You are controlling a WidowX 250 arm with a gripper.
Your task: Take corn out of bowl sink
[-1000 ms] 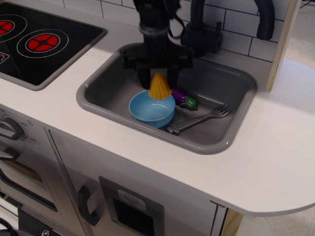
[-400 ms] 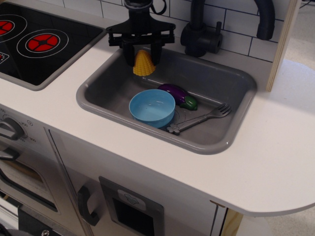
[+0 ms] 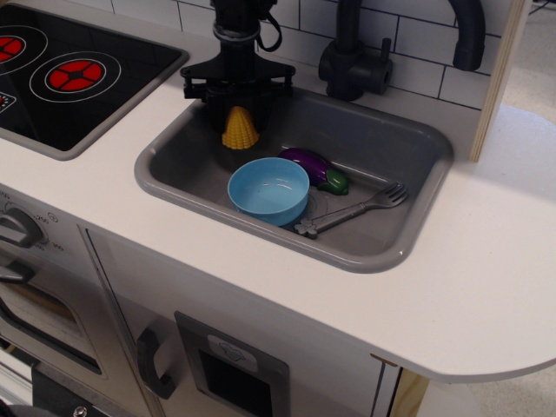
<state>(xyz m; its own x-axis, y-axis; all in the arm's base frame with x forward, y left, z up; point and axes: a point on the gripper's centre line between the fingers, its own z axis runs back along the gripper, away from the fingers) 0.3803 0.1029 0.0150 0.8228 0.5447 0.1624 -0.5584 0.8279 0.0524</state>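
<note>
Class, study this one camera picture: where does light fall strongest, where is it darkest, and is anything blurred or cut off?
In the observation.image view: the white counter is brightest; the sink floor lies in shade, darkest beneath the gripper holding the corn; the bowl, eggplant and fork are reasonably sharp; the stovetop and faucet are cropped.

A toy play kitchen, judging by the grey plastic sink (image 3: 382,252) set into a white counter (image 3: 486,287) beside a black stovetop (image 3: 52,95) with painted red burners. Backed by white tile (image 3: 417,39) and a black faucet (image 3: 352,61), fronted below by oven knobs (image 3: 17,228) and a door handle (image 3: 152,365). Stocked with a plastic bowl (image 3: 268,191), eggplant (image 3: 314,167) and fork (image 3: 352,211).
</note>
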